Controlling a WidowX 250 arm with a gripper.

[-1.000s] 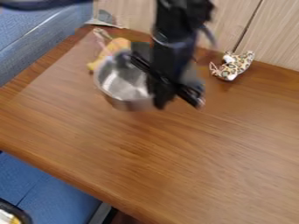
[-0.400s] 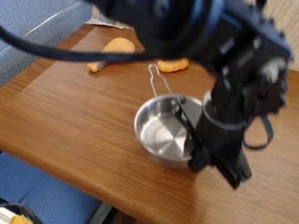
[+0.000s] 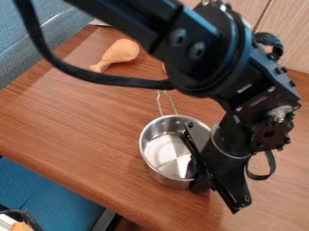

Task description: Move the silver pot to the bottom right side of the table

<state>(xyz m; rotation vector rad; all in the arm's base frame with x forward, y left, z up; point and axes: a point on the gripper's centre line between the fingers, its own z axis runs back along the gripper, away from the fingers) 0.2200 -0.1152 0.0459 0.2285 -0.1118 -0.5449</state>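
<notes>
My gripper (image 3: pixel 197 177) hangs down right of centre, shut on the right wall of the silver pot, one finger inside the rim and one outside. The silver pot (image 3: pixel 163 170) is upright and open at the top, with its wire handle pointing up and away toward the back of the table. Part of its right side is hidden behind the gripper. Whether its base touches the table, I cannot tell.
The wooden table (image 3: pixel 78 131) has its front edge running from left down to the bottom centre. A tan drumstick-shaped toy (image 3: pixel 122 50) lies at the back left. An orange item shows slightly beside the arm. Blue seating (image 3: pixel 54 194) is beyond the front edge.
From the back of the table, my gripper and the silver pot have come forward and to the right together. Lately the pot has shifted a little lower in view. The spotted toy is now hidden.
</notes>
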